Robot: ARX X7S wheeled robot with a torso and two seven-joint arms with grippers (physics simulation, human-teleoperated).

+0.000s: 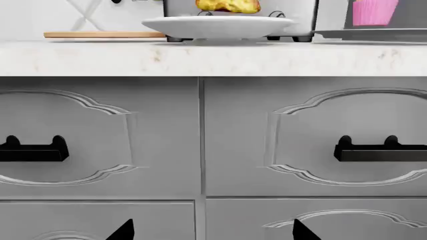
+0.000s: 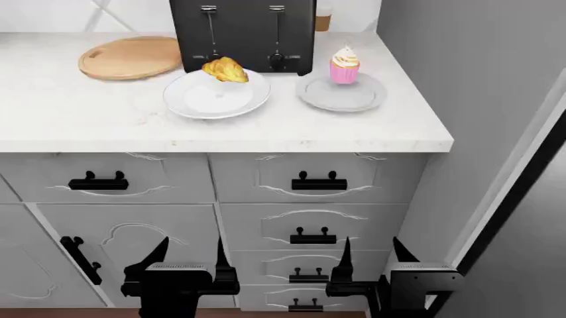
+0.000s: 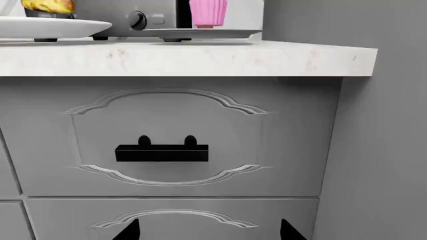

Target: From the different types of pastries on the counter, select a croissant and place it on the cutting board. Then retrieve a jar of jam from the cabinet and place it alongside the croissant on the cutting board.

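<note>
1. Your left tool (image 2: 187, 260) hangs low in front of the drawers, under the counter edge. Its two black fingers are spread apart and nothing is between them.
2. Your right tool (image 2: 370, 255) hangs low too, near the grey wall on the right. Its fingers are also spread wide and hold nothing.
3. Both tools are well apart from the food. They point at the grey drawer fronts with black handles (image 2: 319, 181).
4. Above them is the white counter (image 2: 79, 112) with faint veins in it.
5. The croissant (image 2: 225, 69) is small and golden brown. It sits at the back edge of a white plate (image 2: 212, 99), near the middle of the counter.
6. Just behind that plate stands a black toaster (image 2: 243, 33) with two levers.
7. To the right of the white plate is a grey plate (image 2: 332, 96). The cupcake (image 2: 344, 65) stands on it, with a pink wrapper and white swirled frosting.
8. The cutting board (image 2: 130, 57) is round and made of light wood. It lies at the back left of the counter, left of the toaster, and it is bare.
9. In your left wrist view you can see the croissant, the white plate and the thin edge of the cutting board over the counter edge.
10. The jar of jam seems to be the brown thing partly in sight at the back, just right of the toaster.
</note>
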